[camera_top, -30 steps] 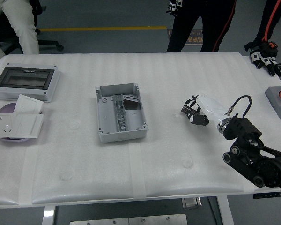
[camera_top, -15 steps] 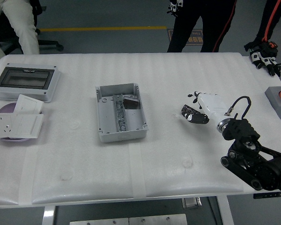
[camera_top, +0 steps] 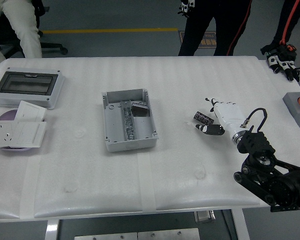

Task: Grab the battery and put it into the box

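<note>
Almost in place since a second ago: right robot hand [camera_top: 216,119], now angled so that the battery [camera_top: 202,118] shows as a dark cylinder lying on the tabletop [camera_top: 190,80] just left of the fingers [camera_top: 212,130]. Fingers loosely curled beside the battery, touching or nearly so at its near end, not clamped around it; no firm grasp visible. Judged as a grasp not yet made, or a regrasp needed, with the pick-up step unfinished.

Largest first among the rest: white padded tabletop spanning the view; grey open box [camera_top: 128,120] at centre, well apart to the left of the battery, holding a metal rail and a small dark block in its far right corner. Path between battery and box bare, nothing in the way. Far left: a covered enclosure with a dark window [camera_top: 26,88], and nearer, white socket plates [camera_top: 17,131] over a purple disc. Grey block [camera_top: 299,107] at the right edge. Persons at the far side, hands off the tabletop. Left arm unseen.
</note>
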Available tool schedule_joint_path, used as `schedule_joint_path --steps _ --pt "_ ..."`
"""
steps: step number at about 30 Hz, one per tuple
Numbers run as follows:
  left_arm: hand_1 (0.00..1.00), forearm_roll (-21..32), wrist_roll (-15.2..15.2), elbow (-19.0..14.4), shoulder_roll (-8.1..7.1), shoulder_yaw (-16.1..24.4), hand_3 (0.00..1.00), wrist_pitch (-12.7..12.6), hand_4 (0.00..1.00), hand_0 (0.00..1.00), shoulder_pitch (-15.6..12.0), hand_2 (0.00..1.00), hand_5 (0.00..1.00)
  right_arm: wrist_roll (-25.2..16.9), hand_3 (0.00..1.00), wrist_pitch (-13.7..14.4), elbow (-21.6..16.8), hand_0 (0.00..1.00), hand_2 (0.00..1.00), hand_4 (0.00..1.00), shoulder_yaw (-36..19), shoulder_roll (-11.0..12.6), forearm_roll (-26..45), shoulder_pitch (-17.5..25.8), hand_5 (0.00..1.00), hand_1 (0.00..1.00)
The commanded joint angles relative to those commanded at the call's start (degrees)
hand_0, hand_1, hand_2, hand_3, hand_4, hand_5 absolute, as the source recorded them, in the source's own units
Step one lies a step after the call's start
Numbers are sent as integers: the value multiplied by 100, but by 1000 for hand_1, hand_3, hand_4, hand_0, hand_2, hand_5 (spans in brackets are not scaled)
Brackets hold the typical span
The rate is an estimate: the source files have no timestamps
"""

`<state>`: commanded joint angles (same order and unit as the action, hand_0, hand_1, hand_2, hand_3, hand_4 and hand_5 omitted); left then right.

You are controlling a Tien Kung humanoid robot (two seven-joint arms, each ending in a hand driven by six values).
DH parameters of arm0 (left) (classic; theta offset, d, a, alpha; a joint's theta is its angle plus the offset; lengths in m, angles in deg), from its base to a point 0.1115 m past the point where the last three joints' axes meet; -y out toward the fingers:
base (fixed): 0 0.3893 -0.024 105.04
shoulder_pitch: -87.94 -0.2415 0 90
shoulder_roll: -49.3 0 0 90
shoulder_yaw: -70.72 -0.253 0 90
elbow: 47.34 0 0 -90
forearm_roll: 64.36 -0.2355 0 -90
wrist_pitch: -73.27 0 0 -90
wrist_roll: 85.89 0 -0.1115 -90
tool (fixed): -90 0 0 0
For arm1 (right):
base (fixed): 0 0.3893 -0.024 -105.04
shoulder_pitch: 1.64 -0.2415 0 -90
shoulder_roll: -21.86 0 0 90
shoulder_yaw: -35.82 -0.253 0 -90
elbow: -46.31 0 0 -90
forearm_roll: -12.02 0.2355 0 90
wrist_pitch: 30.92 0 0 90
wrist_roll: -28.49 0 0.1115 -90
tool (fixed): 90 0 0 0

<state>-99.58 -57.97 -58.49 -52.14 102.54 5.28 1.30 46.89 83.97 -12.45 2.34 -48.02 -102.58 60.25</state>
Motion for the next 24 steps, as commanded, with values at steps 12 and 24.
schedule_joint_path --steps 12,24 --pt "556 56 -85 4 3 -62 396 -44 2 395 9 482 2 8 799 481 67 747 665 815 210 -41 87 -43 305 586" --pt "554 53 -110 4 -5 -69 396 -38 2 394 6 481 2 -80 661 532 124 684 564 635 307 -42 300 -38 214 517"
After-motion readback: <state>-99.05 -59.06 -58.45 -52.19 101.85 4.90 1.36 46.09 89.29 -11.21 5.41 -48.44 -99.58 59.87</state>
